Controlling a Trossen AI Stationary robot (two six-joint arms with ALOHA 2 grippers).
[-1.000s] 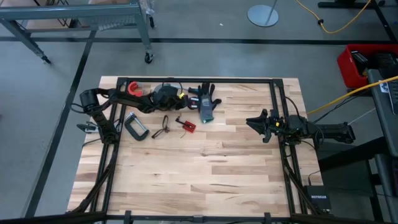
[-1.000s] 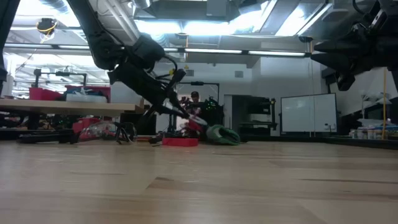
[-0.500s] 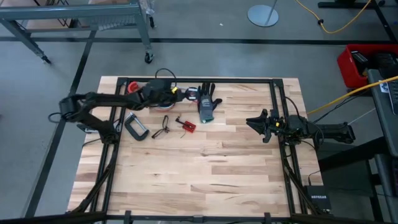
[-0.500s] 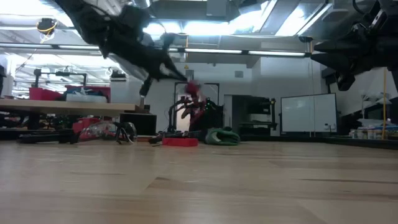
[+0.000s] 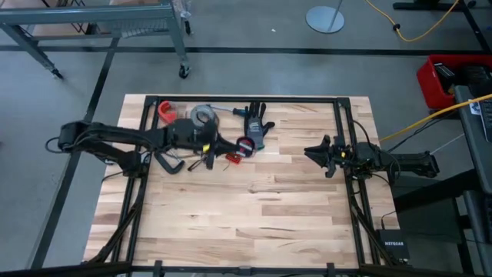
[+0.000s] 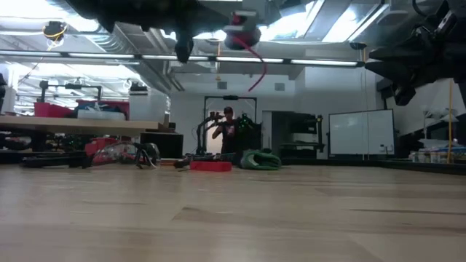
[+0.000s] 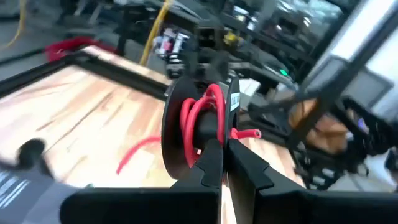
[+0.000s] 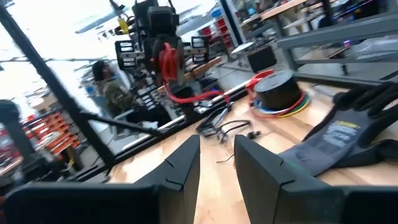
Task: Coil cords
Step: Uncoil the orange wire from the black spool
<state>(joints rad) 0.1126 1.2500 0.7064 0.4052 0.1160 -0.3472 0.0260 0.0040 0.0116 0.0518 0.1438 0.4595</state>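
Note:
My left gripper point(image 5: 240, 146) is high above the table's far middle, shut on a small black spool wound with red wire point(image 7: 198, 121). The spool also shows at the top of the low view point(image 6: 242, 30), with a loose red tail point(image 6: 261, 67) hanging from it. Thin black and red leads point(image 5: 203, 161) with a small red connector piece point(image 5: 232, 158) lie flat on the table below the left arm. My right gripper point(image 5: 317, 154) is open and empty, above the table's right side. My left gripper pinches the spool between its two fingers point(image 7: 214, 163), at the edge of the reel nearest the wrist, on the thin rim of one black flange. The spool is lifted clear of the table. One short red end point(image 7: 249, 132) sticks out sideways and a longer tail point(image 7: 134, 154) hangs slack.
A grey tape roll point(image 5: 201, 114) and a red part point(image 5: 167, 110) lie at the far edge. A dark work glove point(image 5: 256, 127) lies beside them. A black C-clamp point(image 5: 165, 160) lies at the left. A black frame rail point(image 5: 342, 123) runs along the table's right side.
My left gripper has risen from table height at the far edge, near the tape roll, and has swung toward the near and right edges. The red-wire spool has gone up with it, lifted clear, its tail now dangling. The tape roll now shows uncovered.

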